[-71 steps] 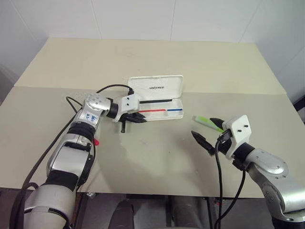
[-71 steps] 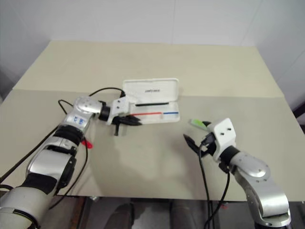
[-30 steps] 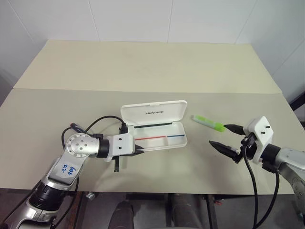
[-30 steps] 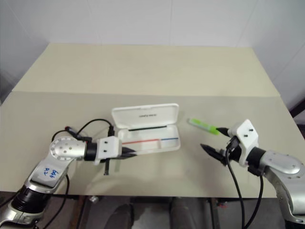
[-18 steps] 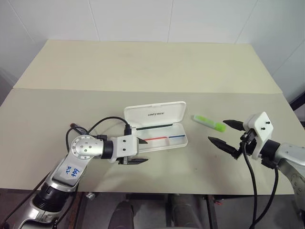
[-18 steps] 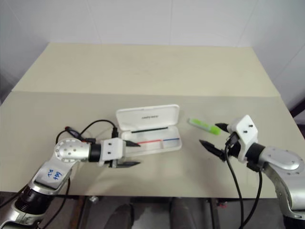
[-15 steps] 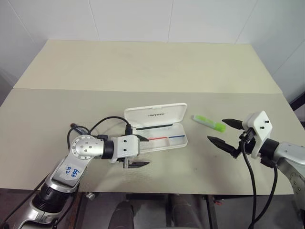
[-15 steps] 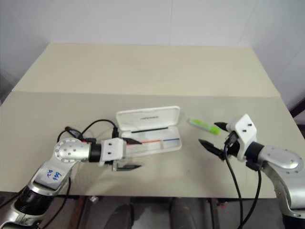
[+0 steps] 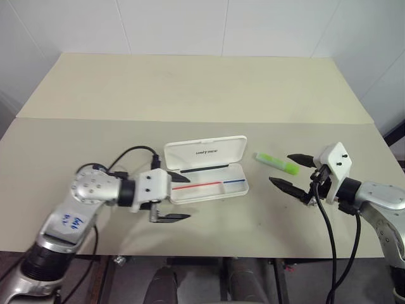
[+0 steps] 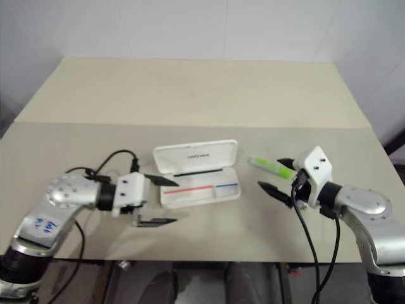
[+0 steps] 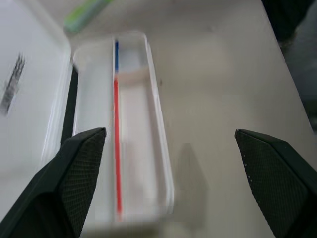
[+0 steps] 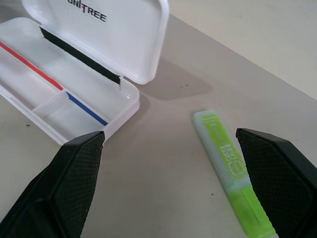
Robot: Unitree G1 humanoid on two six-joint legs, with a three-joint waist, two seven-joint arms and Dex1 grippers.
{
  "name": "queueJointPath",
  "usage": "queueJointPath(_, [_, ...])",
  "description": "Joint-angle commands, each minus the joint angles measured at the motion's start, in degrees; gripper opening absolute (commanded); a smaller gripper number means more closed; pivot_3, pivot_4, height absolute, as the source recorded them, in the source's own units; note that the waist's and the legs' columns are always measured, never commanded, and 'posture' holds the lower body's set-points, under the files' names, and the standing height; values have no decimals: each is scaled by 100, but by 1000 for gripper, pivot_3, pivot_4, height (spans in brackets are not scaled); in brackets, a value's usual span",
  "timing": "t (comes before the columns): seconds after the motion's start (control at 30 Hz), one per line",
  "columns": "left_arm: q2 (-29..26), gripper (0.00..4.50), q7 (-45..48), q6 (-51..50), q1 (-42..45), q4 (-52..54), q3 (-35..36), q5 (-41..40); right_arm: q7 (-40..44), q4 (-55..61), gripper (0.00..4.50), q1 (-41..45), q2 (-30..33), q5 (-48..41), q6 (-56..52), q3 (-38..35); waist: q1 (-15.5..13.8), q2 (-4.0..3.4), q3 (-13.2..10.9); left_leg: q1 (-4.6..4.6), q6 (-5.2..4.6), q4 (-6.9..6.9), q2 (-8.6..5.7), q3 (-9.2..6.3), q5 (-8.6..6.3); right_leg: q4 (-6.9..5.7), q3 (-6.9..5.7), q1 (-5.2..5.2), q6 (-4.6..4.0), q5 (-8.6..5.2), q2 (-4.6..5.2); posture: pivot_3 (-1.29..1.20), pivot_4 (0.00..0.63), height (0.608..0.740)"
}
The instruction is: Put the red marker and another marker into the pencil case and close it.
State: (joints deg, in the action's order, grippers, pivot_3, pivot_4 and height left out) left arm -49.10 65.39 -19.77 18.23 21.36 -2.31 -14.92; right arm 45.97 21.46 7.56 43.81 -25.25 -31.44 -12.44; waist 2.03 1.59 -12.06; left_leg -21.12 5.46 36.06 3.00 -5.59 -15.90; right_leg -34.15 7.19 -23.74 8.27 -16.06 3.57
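Just ahead of right gripper [image 9: 292,172], green marker [image 9: 276,163] flat on table [image 9: 202,88], not lined up for pickup; jaws wide, empty. Left gripper [image 9: 173,197] wide, empty, beside open pencil case [image 9: 209,180]. Red marker: cannot tell where.

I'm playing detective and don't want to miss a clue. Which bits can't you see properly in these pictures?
- Case, left end: in the head views the left hand partly covers it, so what lies there cannot be told.
- Green marker, one end: in the right wrist view it runs off the picture's edge.
- Lid lettering: in the head views it is too small to read.
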Motion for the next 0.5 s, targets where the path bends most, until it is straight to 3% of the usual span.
queueJointPath(0.03, [-431,4477,489,319,269,-383,339,-196,89,-54,4500,161,72,15,150,46,2,2,-3,-2,0,1,0,0,0,3,0,0,0,0,0,0,150,740])
queueJointPath(0.3, [-981,4477,1377,1677,1068,-2270,196,192,276,97,4500,43,81,-34,348,5,-29,-1,-6,-9,-9,-10,0,2,-6,17,-3,-1,1,-1,2,0,150,740])
queueJointPath(0.5, [-1059,4477,1938,2549,2082,-3832,-159,692,1031,1118,4500,-670,228,-1080,309,-620,-42,-4,-9,-11,-16,-12,0,0,-10,5,-11,-2,4,-1,1,0,150,740])
